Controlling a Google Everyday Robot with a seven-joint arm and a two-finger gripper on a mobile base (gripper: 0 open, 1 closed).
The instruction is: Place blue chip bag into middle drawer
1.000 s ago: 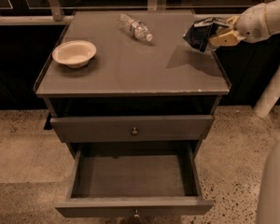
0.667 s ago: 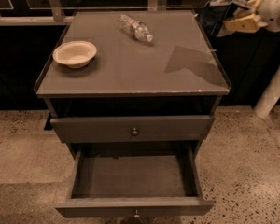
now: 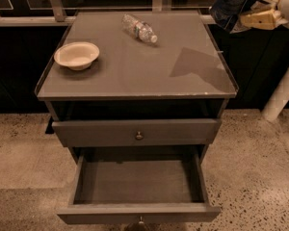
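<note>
The blue chip bag (image 3: 233,7) is a crumpled dark-blue foil bag with white patches, held in the air at the top right, above and just past the cabinet's right rear corner. My gripper (image 3: 253,14) is shut on the bag, its yellowish fingers (image 3: 260,19) clamping the bag's right side. The middle drawer (image 3: 137,214) is pulled out at the bottom of the view; it is wide, shallow and grey, with bare inside and a round knob on its front. The bag is well above and to the right of it.
The grey cabinet top (image 3: 135,71) carries a white bowl (image 3: 76,55) at the left and a clear plastic water bottle (image 3: 139,28) lying at the back. The upper drawer front (image 3: 137,132) is shut. A white pole (image 3: 282,90) stands at the right on speckled floor.
My gripper has lifted the blue chip bag off the cabinet top and carried it up and to the right, past the cabinet's right edge. The rest has not moved.
</note>
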